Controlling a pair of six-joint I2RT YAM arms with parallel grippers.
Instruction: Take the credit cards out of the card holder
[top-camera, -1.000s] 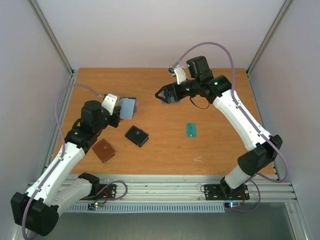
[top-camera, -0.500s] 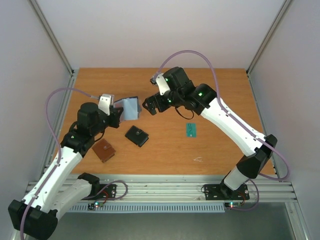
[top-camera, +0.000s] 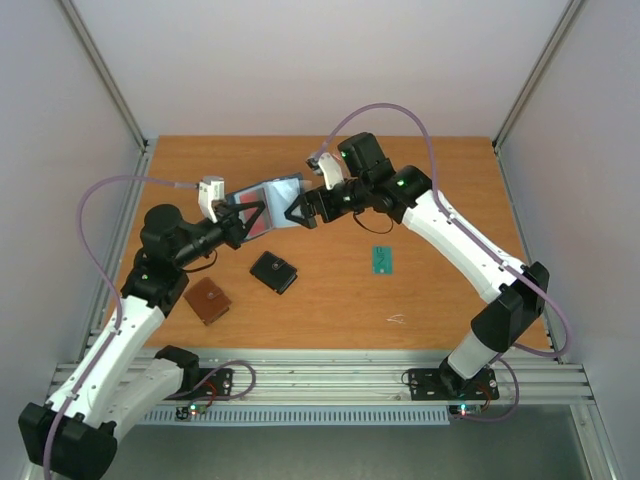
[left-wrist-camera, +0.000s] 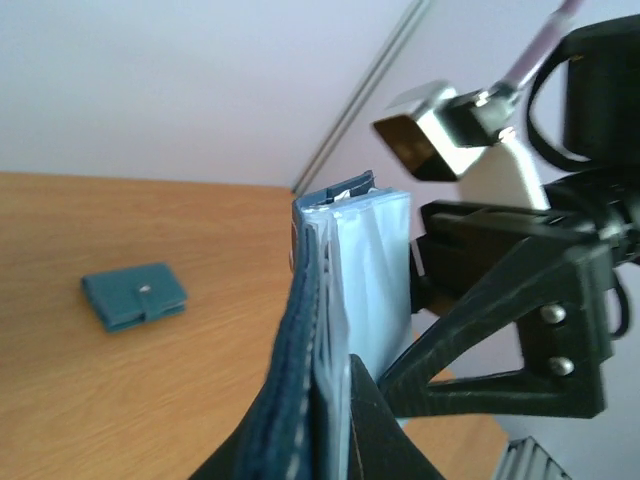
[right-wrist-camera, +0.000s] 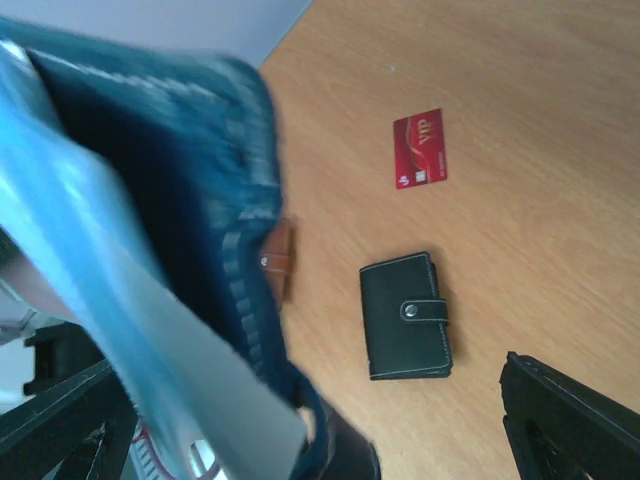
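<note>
My left gripper (top-camera: 243, 222) is shut on the navy-blue card holder (top-camera: 272, 194) and holds it open above the table. In the left wrist view the holder (left-wrist-camera: 315, 300) stands edge-on between the jaws (left-wrist-camera: 335, 405), and its navy cover shows at the top. My right gripper (top-camera: 297, 213) is open, its fingers right at the holder's clear pocket side. In the right wrist view the holder (right-wrist-camera: 190, 220) fills the left, against one finger (right-wrist-camera: 345, 462). A red card (right-wrist-camera: 420, 148) lies on the table. A teal-green card (top-camera: 382, 260) lies on the table to the right.
A black snap wallet (top-camera: 273, 271) lies just below the held holder, also in the right wrist view (right-wrist-camera: 405, 315). A brown wallet (top-camera: 207, 300) lies front left. A teal snap wallet (left-wrist-camera: 133, 297) lies on the table in the left wrist view. Walls enclose the table.
My left gripper swung the card holder up and to the right. My right gripper moved left and down until its open fingers reached the holder's edge.
</note>
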